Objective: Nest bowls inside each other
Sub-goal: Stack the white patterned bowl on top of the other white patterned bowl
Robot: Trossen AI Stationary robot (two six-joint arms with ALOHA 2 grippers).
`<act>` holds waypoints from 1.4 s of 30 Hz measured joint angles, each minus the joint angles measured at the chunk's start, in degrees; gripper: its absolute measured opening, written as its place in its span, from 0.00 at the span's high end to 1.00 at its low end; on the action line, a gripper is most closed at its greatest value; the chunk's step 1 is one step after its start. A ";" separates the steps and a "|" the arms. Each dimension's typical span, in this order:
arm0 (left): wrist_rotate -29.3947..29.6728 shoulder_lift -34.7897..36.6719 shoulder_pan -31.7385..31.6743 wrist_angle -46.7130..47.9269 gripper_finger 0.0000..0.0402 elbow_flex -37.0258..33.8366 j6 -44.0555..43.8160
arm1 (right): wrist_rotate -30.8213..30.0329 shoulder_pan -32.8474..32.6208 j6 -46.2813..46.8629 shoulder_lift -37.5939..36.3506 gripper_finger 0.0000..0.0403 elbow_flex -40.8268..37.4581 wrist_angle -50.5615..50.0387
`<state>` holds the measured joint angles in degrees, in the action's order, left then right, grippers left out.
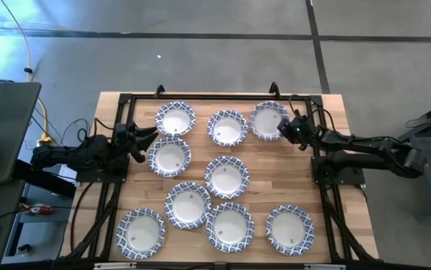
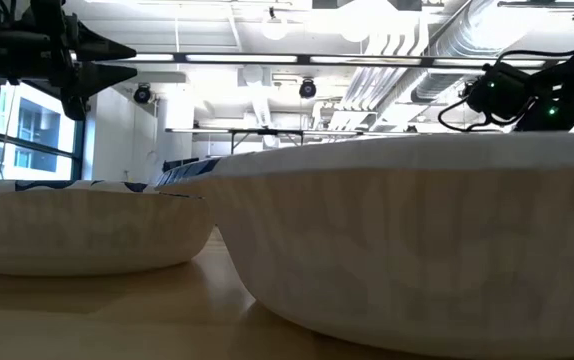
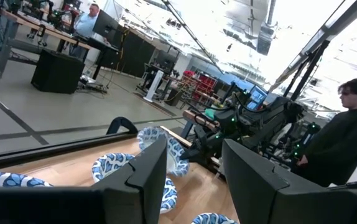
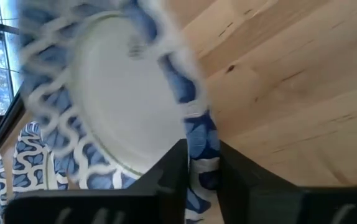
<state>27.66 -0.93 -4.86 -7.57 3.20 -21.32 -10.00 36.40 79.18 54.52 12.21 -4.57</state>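
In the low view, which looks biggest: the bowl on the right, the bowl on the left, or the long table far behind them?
1. Right bowl, biggest.
2. Left bowl.
3. Far table, smallest.
Nearness to the camera exaggerates the right bowl, so real sizes stay unsure.

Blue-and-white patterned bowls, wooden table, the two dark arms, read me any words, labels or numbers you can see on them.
None can be read.
The blue-and-white patterned bowls carry a lattice pattern, and at least one has a small mark inside, too blurred to read.
The light wooden table is unmarked.
The right gripper, clamped on the rim of the far right bowl, and the left gripper at the table's left edge show no legible label.
Monitors in the room beyond are too blurred to read.
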 joint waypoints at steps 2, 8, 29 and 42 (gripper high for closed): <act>0.00 0.02 0.00 0.00 0.64 0.00 0.02 | 0.04 0.00 -0.15 0.00 0.90 0.02 0.15; 0.00 0.01 0.00 0.01 0.64 0.00 0.46 | 0.68 0.00 -0.60 0.00 0.91 0.02 1.46; 0.00 0.01 0.00 0.02 0.64 0.01 0.46 | 4.91 -0.02 0.39 -0.42 0.91 0.04 7.30; 0.00 0.02 0.02 0.02 0.64 0.00 0.42 | 4.34 3.02 -1.06 -4.51 0.91 0.04 6.39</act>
<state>27.66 -0.91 -4.84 -7.55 3.20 -20.91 -5.66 39.43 78.12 50.01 12.25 1.82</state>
